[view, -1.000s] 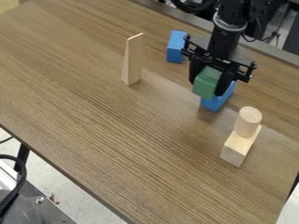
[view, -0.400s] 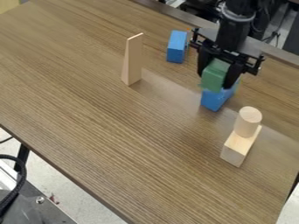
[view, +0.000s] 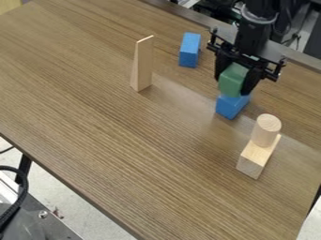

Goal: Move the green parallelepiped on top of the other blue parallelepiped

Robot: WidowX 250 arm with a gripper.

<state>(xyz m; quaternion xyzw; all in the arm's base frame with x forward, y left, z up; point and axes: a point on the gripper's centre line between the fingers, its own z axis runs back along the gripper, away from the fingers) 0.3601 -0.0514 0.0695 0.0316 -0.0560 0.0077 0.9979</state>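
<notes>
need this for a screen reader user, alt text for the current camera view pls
A black robot gripper holds a green block right over a blue block on a wooden table. A second blue block, a tall wooden wedge and a wooden cylinder on a wooden block stand around them.

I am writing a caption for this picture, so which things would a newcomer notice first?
Probably the green block, held in the black end effector over a blue block at upper right. Next, the tall pale wedge standing upright, left of the other blue block.
</notes>
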